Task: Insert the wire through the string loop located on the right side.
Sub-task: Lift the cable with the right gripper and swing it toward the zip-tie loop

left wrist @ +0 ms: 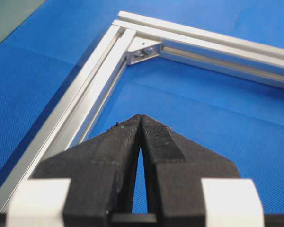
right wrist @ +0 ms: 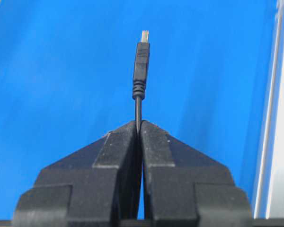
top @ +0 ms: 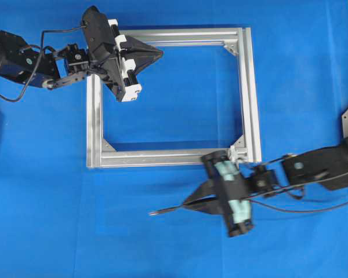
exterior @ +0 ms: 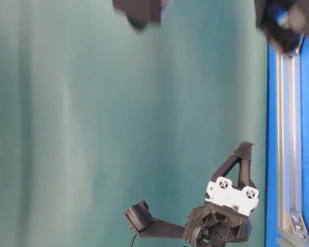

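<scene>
Overhead: a square frame of silvery aluminium bars (top: 252, 92) lies on the blue-covered desk (top: 180, 243). The left black claw (top: 158, 53) hangs shut and empty over the frame's far-left corner. The right black claw (top: 188, 204), just outside the frame's near bar, is clamped on the thin black wire (top: 165, 211), whose tip points toward the desk's left edge. A tiny white string loop (top: 239, 153) appears at the frame's near-right corner, too small to tell clearly.

Table level: the left claw (exterior: 245, 146) hovers beside the frame (exterior: 288, 128).

Left wrist: fingers (left wrist: 114, 142) meet, holding nothing.

Right wrist: fingers (right wrist: 117, 142) pinch the wire (right wrist: 138, 106) behind its silvery tip.
</scene>
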{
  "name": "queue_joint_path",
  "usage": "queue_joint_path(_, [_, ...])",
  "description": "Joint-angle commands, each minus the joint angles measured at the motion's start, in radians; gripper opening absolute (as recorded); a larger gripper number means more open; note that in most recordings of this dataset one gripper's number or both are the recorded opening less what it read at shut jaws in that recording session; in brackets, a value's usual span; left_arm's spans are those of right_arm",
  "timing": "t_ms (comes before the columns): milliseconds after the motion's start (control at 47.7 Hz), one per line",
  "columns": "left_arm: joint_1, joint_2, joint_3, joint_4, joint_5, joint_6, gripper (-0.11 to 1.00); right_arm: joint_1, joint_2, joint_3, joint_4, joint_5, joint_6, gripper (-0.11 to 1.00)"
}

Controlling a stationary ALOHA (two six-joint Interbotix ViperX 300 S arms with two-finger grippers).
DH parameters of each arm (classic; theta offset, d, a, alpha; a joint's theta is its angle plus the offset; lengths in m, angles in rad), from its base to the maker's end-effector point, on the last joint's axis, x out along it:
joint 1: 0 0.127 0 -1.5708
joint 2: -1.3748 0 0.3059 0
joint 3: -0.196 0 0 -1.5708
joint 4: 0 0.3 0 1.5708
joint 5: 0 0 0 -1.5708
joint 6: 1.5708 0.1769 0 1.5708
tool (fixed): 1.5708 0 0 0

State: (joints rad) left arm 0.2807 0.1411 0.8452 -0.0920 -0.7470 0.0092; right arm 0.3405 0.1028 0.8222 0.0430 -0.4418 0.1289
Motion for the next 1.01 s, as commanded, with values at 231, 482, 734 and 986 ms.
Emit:
queue_joint_path(231, [0.003,-0.034,-0.009,0.003,-0.005,0.0,0.0,0.064,-0.249,0.258,0.041,-0.002,0.003,-0.04])
queue_joint_path(482, [0.003,-0.032,-0.009,0.003,-0.003,-0.002,0.0,0.064,-0.437,0.448,0.08,0.023,0.003,-0.04])
queue_joint_path(734, [0.003,-0.032,-0.012,0.003,-0.005,-0.002,0.0,0.064,-0.565,0.555,0.08,0.034,0.002,-0.04])
queue_joint_path(986, [0.003,-0.032,-0.014,0.003,-0.005,-0.002,0.0,0.061,-0.58,0.577,0.08,0.031,-0.003,-0.04])
